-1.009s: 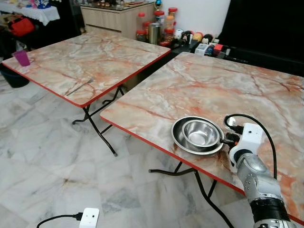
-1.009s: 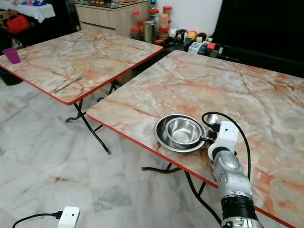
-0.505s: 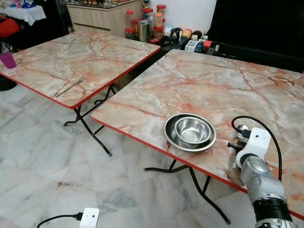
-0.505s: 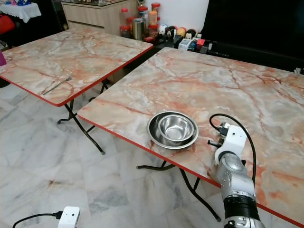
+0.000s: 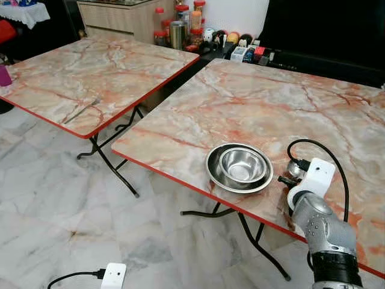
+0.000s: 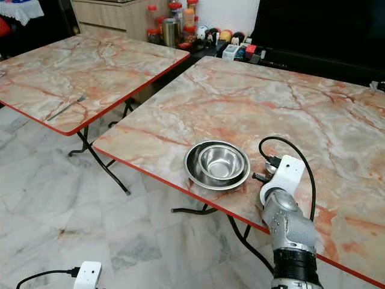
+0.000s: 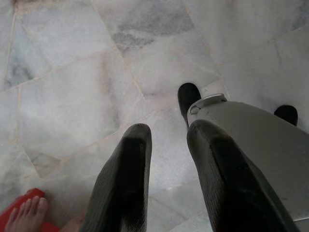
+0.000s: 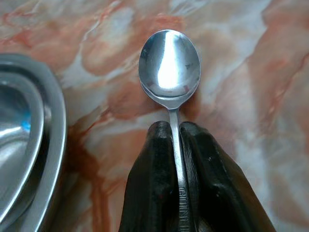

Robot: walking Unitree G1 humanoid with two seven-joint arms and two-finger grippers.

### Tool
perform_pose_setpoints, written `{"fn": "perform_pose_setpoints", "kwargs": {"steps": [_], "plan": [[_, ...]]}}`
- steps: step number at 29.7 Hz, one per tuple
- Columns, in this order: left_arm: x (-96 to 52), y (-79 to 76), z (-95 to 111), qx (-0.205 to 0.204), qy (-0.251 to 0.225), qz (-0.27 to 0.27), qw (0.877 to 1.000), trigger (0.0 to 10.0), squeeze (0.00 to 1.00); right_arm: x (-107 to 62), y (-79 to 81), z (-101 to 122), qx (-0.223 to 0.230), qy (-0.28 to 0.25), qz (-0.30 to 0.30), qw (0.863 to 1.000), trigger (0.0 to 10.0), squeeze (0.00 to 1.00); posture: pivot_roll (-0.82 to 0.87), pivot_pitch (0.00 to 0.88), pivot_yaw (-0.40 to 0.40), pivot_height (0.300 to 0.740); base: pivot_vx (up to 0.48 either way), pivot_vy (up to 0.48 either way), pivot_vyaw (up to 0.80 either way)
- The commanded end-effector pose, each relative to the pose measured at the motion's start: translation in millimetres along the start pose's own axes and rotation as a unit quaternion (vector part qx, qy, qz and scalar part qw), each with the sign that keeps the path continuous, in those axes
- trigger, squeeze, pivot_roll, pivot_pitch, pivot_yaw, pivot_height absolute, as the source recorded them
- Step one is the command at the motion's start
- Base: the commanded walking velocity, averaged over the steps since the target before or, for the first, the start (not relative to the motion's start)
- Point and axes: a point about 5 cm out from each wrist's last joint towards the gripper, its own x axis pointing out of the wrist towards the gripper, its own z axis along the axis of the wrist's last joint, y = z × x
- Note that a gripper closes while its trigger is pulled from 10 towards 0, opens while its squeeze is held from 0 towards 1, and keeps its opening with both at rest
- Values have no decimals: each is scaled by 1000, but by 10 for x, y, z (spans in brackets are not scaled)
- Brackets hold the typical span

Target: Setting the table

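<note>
Spoon placement beside the steel dishes

The right gripper [image 8: 175,159] clamps the spoon [image 8: 170,67] by its handle, just right of the bowl [image 5: 242,166] nested in the plate [image 5: 215,177], for setting down. The left gripper [image 7: 169,159] hangs parted, idle.

2 folding tables [image 5: 90,84] with marbled orange tops and red edging stood on a grey-white marble floor [image 5: 54,198]. Behind them were a wooden cabinet [image 5: 120,18], a row of jars [image 5: 180,27] and a white wall [image 5: 231,15].
</note>
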Motion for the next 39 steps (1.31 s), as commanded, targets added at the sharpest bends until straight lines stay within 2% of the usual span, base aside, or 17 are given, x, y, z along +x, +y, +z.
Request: {"fn": "perform_pose_setpoints", "kwargs": {"steps": [1, 7, 11, 14, 15, 16, 22, 39], "plan": [[1, -19, -2, 4, 0, -5, 1000, 10000, 0, -30, -40, -6, 4, 4, -13, 1000, 10000, 0, -30, 0, -15, 736, 0, 0, 0], [2, -24, 2, 3, -1, -5, 1000, 10000, 0, -8, -162, -109, 19, 26, -54, 998, 10000, 0, -30, 0, -20, 736, 0, 0, 0], [2, -26, 2, 1, -1, -4, 1000, 10000, 0, 3, -185, -143, 37, 34, -66, 997, 10000, 0, -28, 0, -21, 736, 0, 0, 0], [2, -25, 3, 0, -1, -3, 1000, 10000, 0, 7, -149, -120, 58, 31, -60, 996, 10000, 0, -25, 0, -21, 736, 0, 0, 0], [3, -24, 4, -1, -1, -2, 1000, 10000, 0, 7, -86, -58, 88, 18, -42, 995, 10000, 0, -23, 1, -22, 736, 0, 0, 0], [3, -24, 5, -1, -1, -2, 1000, 10000, 0, 6, -65, -37, 97, 14, -36, 995, 10000, 0, -23, 1, -22, 736, 0, 0, 0], [3, -27, 6, -2, -1, -2, 1000, 10000, 0, -6, 19, -18, 85, 16, -13, 996, 10000, 0, -23, 5, -23, 736, 0, 0, 0], [4, -34, 9, -6, -2, -1, 1000, 10000, 0, -12, 120, 5, 102, 17, 23, 994, 10000, 0, -19, 7, -28, 736, 0, 0, 0]]}}
